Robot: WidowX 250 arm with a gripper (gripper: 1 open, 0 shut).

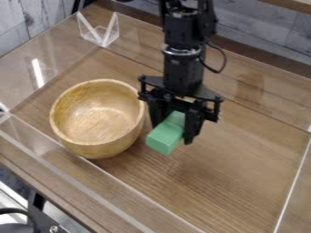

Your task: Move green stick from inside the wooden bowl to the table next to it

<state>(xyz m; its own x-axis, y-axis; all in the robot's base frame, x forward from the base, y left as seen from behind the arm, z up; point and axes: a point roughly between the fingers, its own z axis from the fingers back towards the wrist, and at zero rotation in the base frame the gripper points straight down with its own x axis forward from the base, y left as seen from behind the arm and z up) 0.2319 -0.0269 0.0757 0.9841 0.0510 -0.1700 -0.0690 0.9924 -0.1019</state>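
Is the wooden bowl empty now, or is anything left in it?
Empty: the wooden bowl shows bare wood inside, and the green stick is outside it, at the pincer.

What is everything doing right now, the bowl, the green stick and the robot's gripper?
Wooden bowl: upright, nothing seen inside.
Green stick: out of the bowl, tilted, held in the gripper.
Gripper: shut on the green stick, beside the bowl.
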